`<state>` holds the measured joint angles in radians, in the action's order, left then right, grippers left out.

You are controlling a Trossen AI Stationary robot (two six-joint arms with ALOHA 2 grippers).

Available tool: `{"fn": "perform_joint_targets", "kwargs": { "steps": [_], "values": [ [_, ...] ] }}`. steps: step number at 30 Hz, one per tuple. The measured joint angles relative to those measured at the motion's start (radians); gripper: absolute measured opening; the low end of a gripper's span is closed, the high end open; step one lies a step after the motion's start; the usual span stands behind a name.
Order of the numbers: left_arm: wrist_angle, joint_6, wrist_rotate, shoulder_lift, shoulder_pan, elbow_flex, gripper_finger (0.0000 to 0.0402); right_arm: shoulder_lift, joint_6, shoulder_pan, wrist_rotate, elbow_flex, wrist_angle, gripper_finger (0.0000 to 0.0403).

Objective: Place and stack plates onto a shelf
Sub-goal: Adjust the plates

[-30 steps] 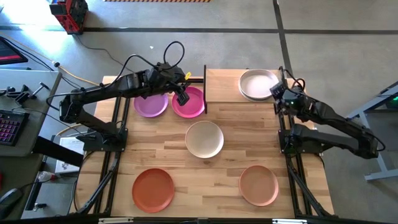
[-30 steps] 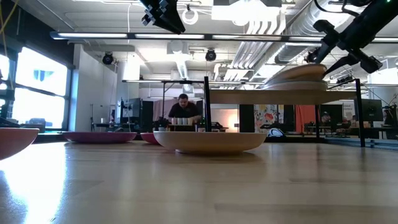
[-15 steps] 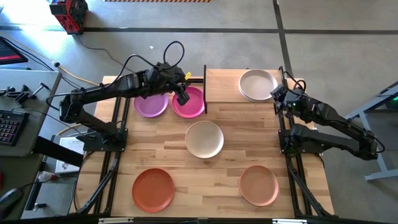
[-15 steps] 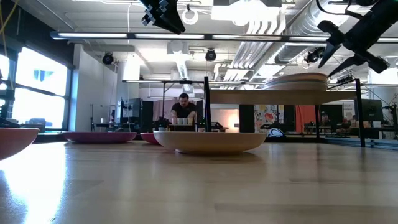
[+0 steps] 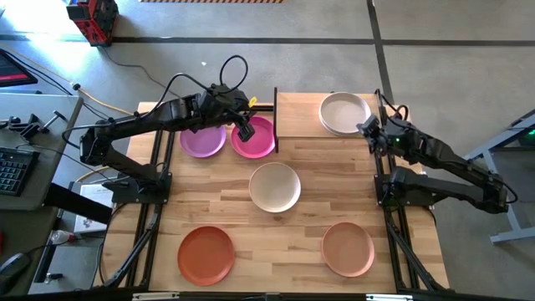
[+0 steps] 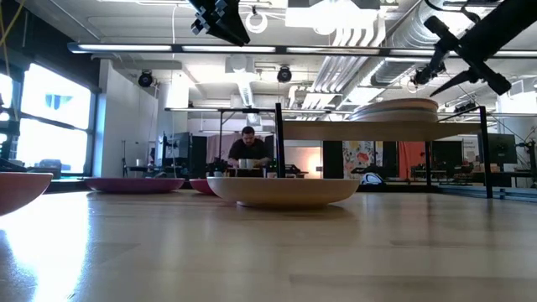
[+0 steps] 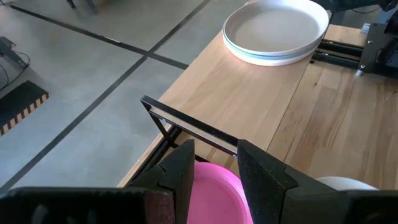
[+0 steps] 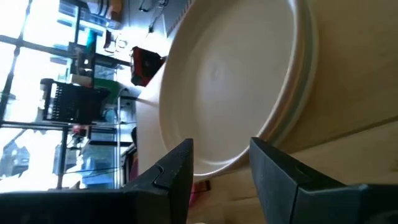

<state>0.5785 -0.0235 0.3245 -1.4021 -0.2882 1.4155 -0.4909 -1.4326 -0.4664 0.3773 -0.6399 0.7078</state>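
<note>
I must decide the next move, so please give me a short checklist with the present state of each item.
1. Right gripper free of the stack: ok, jaws open, beside its rim.
2. Stack sits flat on the shelf: ok in the low view.
3. Room on the shelf for a second pile: ok, its left half is bare.
4. Left gripper empty: ok, jaws open above the magenta plate.
5. Plates left on the table: not ok, purple, cream, orange-red and peach also wait.
6. Number of plates in the stack: cannot tell.
</note>
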Motion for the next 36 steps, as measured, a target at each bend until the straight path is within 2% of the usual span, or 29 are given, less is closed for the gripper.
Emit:
{"fn": "perform_joint_targets", "kwargs": {
  "steps": [18, 32, 36],
  "values": [
    [0.0, 0.0, 0.0, 0.0, 0.0, 0.0, 0.0113, -0.025, 0.008, 0.002, -0.005, 0.0, -0.06, 0.0138],
    [0.0, 0.0, 0.0, 0.0, 0.0, 0.0, 0.0113, -0.092, 0.018, 0.001, 0.011, 0.0, -0.017, 0.0138],
    [0.0, 0.0, 0.0, 0.0, 0.0, 0.0, 0.0113, -0.09, 0.033, 0.002, 0.015, 0.0, -0.074, 0.0138]
  ]
}}
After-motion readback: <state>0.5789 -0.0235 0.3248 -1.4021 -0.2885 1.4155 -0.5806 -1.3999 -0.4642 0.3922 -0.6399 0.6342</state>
